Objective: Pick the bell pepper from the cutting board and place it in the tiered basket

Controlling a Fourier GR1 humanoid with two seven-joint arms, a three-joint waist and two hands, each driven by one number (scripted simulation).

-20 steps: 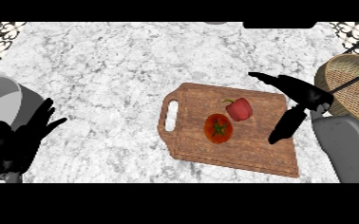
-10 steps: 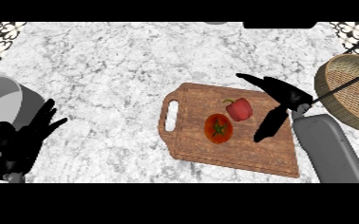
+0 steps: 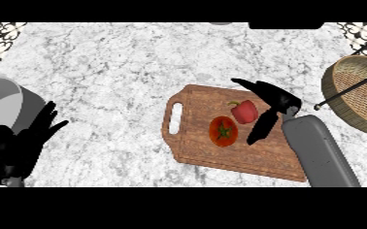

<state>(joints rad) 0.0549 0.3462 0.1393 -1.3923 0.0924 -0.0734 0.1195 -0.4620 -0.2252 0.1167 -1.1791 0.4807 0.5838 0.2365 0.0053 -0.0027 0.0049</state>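
Over the cutting board [image 3: 215, 153], right hand [image 3: 271, 102] now nearer the bell pepper [image 3: 246, 111], fingers spread

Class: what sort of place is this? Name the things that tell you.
Probably a kitchen counter: a marble top, a wooden cutting board with a bell pepper and tomato, and a wicker basket.

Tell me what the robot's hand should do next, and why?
Probably close the open right hand around the small red bell pepper: its fingers and thumb already flank the pepper on the wooden cutting board, not yet gripping it.
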